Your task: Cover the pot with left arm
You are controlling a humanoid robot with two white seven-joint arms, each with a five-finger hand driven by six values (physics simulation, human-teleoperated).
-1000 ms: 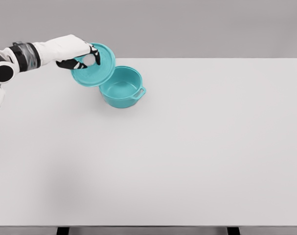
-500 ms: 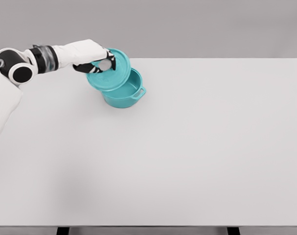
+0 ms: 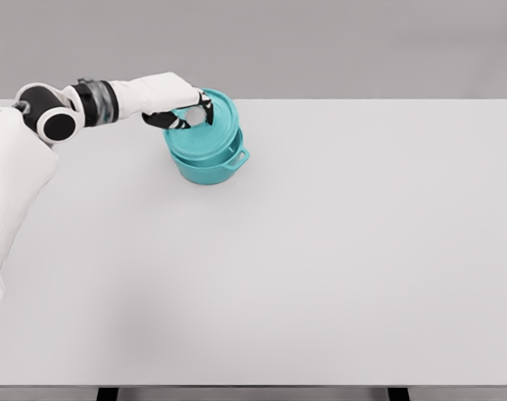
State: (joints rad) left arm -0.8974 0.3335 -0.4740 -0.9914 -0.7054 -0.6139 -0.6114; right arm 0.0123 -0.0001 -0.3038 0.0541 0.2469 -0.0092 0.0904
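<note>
**A:** Where is your left hand (image 3: 179, 104) at this moment?

**B:** You have it reaching in from the left side, arm stretched over the far part of the tabletop (image 3: 337, 251). Its dark fingers (image 3: 186, 119) are curled tight around the knob of the teal lid (image 3: 205, 127), so you are carrying the lid with a closed grasp.

**A:** And how does the lid sit under the hand?

**B:** Tilted. The edge farthest from your wrist is up, and the edge on the near side dips down. The lid's top faces toward you, with your fingers closed at its middle.

**A:** Where is the pot?

**B:** The teal pot (image 3: 211, 165) stands upright on the tabletop directly below your hand and the lid. One loop handle (image 3: 238, 159) sticks out on the side away from your wrist. The lid overlaps nearly all of the pot's opening as you look at it.

**A:** Does the lid touch the pot's rim yet?

**B:** You cannot be sure from this view. The low edge of the lid appears to meet the rim or hang just above it, but the overlap hides the contact line.
</note>
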